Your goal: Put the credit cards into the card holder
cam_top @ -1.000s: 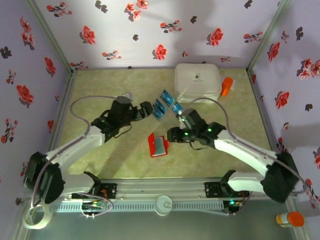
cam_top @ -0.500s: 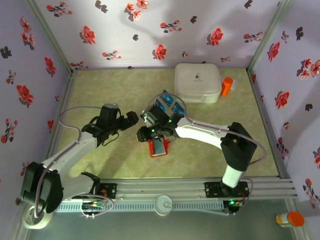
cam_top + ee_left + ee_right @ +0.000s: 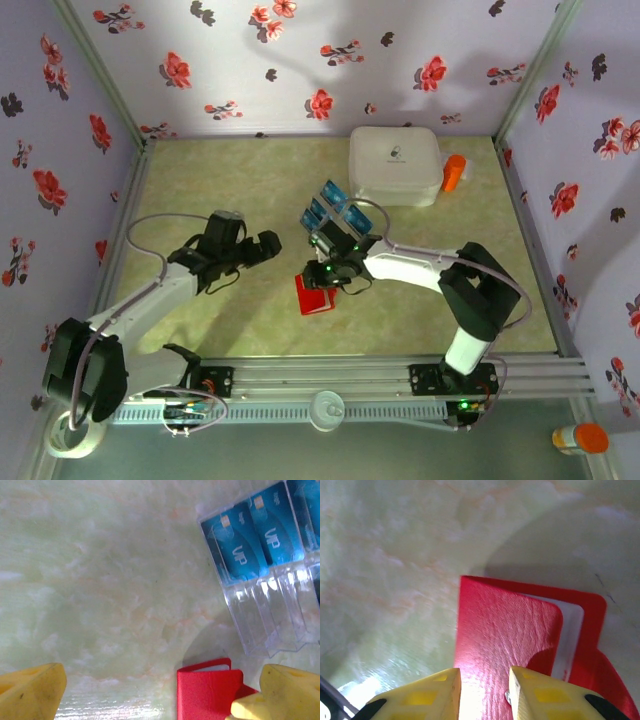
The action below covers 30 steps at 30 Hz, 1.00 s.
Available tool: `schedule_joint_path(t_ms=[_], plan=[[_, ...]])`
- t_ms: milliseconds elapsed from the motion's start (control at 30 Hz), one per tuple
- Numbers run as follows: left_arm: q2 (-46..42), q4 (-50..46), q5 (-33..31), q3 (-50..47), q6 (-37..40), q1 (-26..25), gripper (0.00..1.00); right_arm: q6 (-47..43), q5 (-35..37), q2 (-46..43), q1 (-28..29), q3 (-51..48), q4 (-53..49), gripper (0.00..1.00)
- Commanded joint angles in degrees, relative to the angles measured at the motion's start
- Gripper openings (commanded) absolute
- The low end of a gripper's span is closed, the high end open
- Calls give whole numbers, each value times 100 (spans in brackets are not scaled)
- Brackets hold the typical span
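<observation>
Green marbled table (image 3: 200, 180) with a white rounded box (image 3: 395, 165) at 1 o'clock. The left hand (image 3: 270, 246) gapes wide, holding nothing. The red card holder (image 3: 308, 298) lies at 6 o'clock, partly hidden under the right arm. The right hand (image 3: 485, 672) has its fingers (image 3: 432, 695) nearly together over the cover; I cannot tell if they pinch it. Teal credit cards (image 3: 335, 208) stand in a clear rack (image 3: 260, 620) at the holder's 12 o'clock.

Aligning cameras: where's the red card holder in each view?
Top external: card holder centre-front, nearer than credit cards.
Left wrist: card holder bottom edge, right of centre, below credit cards.
Right wrist: card holder centre to lower right, beyond right gripper.
Shared: green marbled table.
</observation>
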Motion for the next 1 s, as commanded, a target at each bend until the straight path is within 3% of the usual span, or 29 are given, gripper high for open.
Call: schedule_joint_path(t_ms=[0,233,533,967], plan=[[37,-66,70,-110,168,-194,100,100,71,-247,-76,-284,309,31],[389,-40,-16,-53,297,-729,100,251,48,-351,-180,-715,656,30],[1110,-427,-610,355,720,-1530,100,325,42,-398,-214,-971,827,27],[1719,-552,-1033,601,846,-1862,100,366,5,-458,-212,-1090,873,26]])
